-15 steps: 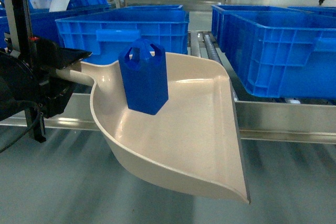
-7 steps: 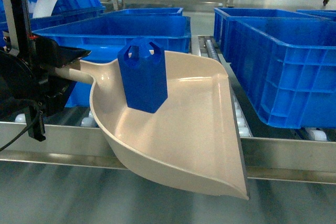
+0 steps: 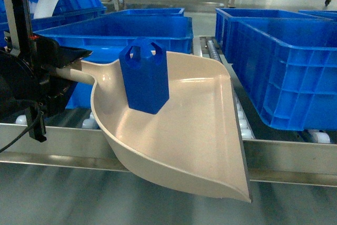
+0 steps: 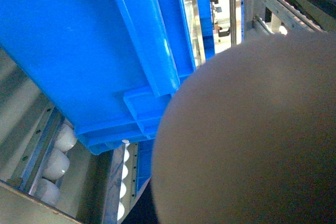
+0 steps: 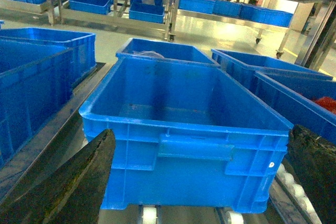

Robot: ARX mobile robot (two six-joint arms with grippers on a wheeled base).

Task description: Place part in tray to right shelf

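Left gripper (image 3: pixel 67 72) grips tray (image 3: pixel 195 130) handle; right gripper (image 5: pixel 197 182) open. Keep tray level: part (image 3: pixel 144 75) upright, unsecured, centre frame.

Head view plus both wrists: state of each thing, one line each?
Small bright-blue faceted plastic part: upright in the scoop, near its handle end.
Beige glossy dustpan-shaped tray: held by its stub handle, off the rack.
Left gripper: shut on the tray handle.
Right gripper: open, holding nothing.
Stainless-steel roller shelf: carries blue crates.
Big blue crate ahead of the right gripper: looks empty.
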